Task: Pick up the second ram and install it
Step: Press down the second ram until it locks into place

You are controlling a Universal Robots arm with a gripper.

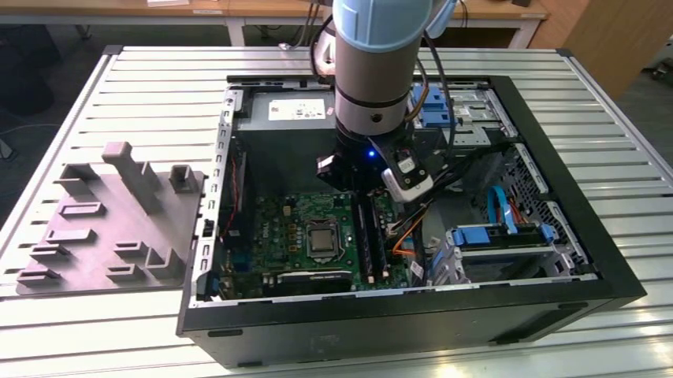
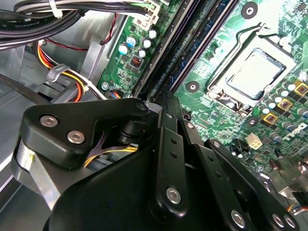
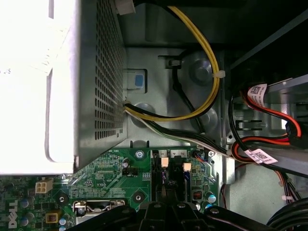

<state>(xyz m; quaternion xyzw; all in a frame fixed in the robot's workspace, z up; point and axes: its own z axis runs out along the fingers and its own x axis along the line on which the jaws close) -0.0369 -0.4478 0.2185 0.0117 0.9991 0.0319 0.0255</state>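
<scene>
Sitting in black slots, blue second ram (image 2: 180,50), dark chips

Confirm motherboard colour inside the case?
Green. The motherboard shows best in the second wrist view, beside the silver processor.

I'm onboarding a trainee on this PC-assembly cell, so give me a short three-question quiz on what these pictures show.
1. True or false: the tool hangs outside the open black computer case.
2. The tool is nearest to: A) the long black plastic slot strips; B) the grey moulded fixture; C) the blue drive brackets.
3. Fill in: the square silver processor sits on the green ____.
Key: 1 false; 2 A; 3 motherboard.
</scene>
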